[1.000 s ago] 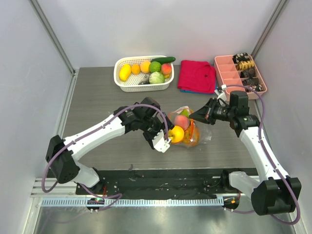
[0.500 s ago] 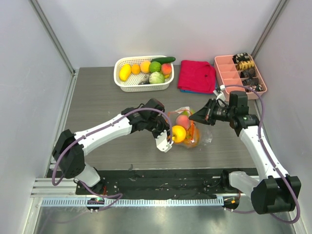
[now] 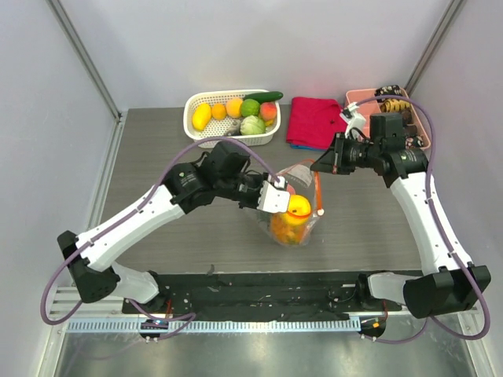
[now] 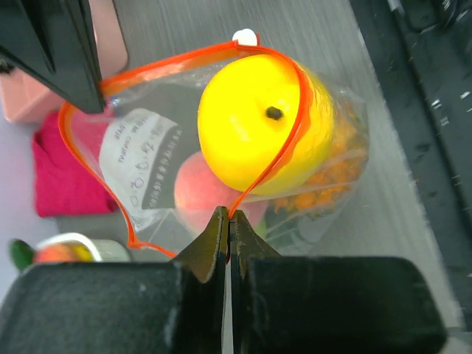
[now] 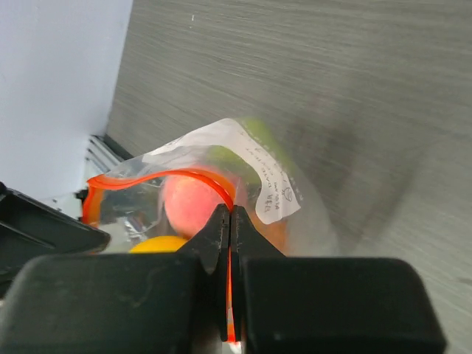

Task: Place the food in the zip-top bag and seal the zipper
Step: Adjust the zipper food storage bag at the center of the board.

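While left fingers [image 4: 210, 247] and right fingers [image 5: 212, 234] pinch the zipper [image 4: 303, 110], label [image 4: 140, 158] print illegible.

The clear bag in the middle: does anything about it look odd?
Yes. The bag is held between the left gripper and the right gripper, both pinching its orange-red strip. A yellow fruit sits right at the mouth, bulging against the strip, so the mouth gapes wide. Nothing has spilled.

White basket [image 3: 236, 140], red cloth [image 3: 317, 122], pink tray [image 3: 357, 102]
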`<state>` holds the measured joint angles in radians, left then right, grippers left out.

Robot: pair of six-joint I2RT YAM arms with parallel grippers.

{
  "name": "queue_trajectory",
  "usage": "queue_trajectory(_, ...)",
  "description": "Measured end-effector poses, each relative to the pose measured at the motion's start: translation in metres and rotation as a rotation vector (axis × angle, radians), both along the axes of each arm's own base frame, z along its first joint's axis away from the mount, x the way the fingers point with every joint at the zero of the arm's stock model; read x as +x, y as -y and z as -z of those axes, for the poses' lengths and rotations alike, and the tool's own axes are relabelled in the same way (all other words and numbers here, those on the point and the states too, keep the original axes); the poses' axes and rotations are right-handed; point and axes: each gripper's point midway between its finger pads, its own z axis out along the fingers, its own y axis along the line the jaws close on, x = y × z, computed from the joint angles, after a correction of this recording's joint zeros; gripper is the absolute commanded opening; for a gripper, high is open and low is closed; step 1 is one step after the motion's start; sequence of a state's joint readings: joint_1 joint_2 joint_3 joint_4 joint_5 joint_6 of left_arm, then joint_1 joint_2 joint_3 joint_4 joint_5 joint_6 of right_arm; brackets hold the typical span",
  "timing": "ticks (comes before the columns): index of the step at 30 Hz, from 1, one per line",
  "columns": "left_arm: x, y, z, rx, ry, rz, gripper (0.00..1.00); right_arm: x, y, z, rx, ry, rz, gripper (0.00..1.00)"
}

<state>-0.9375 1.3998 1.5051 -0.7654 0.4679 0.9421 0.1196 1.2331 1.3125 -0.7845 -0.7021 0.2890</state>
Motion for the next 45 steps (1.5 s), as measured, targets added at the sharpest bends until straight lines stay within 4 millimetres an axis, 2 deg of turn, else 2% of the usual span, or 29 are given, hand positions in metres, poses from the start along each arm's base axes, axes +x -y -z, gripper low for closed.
queue_trajectory(3, -0.009, -0.007, -0.002, -0.027, -0.146, -0.111, 0.00, -0.001, -0.006, -0.001, -0.073, 0.062, -0.049, 0.01)
queue_trajectory(6, -0.018, -0.016, 0.016, -0.006, -0.283, -0.209, 0.00, -0.012, -0.019, 0.011, -0.129, 0.075, -0.116, 0.01)
queue_trajectory(10, -0.026, -0.025, 0.048, 0.061, -0.442, -0.328, 0.00, -0.032, -0.030, 0.049, -0.202, 0.039, -0.208, 0.01)
queue_trajectory(13, -0.029, -0.023, 0.056, 0.078, -0.541, -0.396, 0.00, -0.045, -0.031, 0.075, -0.252, -0.019, -0.257, 0.01)
queue_trajectory(15, -0.028, -0.021, 0.055, 0.074, -0.581, -0.428, 0.00, -0.045, -0.034, 0.078, -0.266, -0.021, -0.279, 0.01)
queue_trajectory(18, -0.022, -0.014, 0.046, 0.040, -0.637, -0.478, 0.00, -0.037, -0.038, 0.066, -0.271, 0.019, -0.300, 0.02)
queue_trajectory(20, -0.017, -0.013, 0.043, 0.023, -0.676, -0.518, 0.00, -0.027, -0.043, 0.047, -0.262, 0.078, -0.308, 0.14)
queue_trajectory(21, -0.015, -0.013, 0.042, 0.014, -0.699, -0.540, 0.00, -0.023, -0.045, 0.037, -0.254, 0.110, -0.312, 0.22)
queue_trajectory(22, -0.013, -0.014, 0.041, 0.008, -0.723, -0.562, 0.00, -0.021, -0.047, 0.029, -0.247, 0.132, -0.315, 0.34)
queue_trajectory(23, -0.009, -0.016, 0.042, -0.002, -0.758, -0.597, 0.00, -0.020, -0.048, 0.023, -0.238, 0.157, -0.324, 0.39)
queue_trajectory(25, -0.006, -0.017, 0.043, -0.019, -0.796, -0.627, 0.00, -0.021, -0.049, 0.019, -0.233, 0.170, -0.333, 0.51)
queue_trajectory(27, -0.006, -0.021, 0.051, -0.018, -0.839, -0.663, 0.00, -0.024, -0.047, 0.025, -0.239, 0.159, -0.341, 0.61)
queue_trajectory(32, -0.011, -0.025, 0.063, -0.003, -0.890, -0.682, 0.00, -0.045, -0.026, 0.050, -0.271, 0.078, -0.342, 0.70)
queue_trajectory(34, -0.013, -0.024, 0.062, -0.007, -0.895, -0.669, 0.00, -0.047, -0.008, 0.050, -0.292, 0.091, -0.319, 0.69)
queue_trajectory(38, -0.015, -0.026, 0.056, -0.023, -0.880, -0.650, 0.00, -0.049, 0.018, 0.042, -0.353, 0.226, -0.314, 0.65)
queue_trajectory(41, -0.016, -0.026, 0.054, -0.029, -0.873, -0.641, 0.00, -0.058, 0.021, 0.048, -0.387, 0.307, -0.394, 0.66)
queue_trajectory(45, -0.016, -0.027, 0.053, -0.028, -0.872, -0.641, 0.00, -0.074, 0.019, 0.070, -0.389, 0.344, -0.513, 0.68)
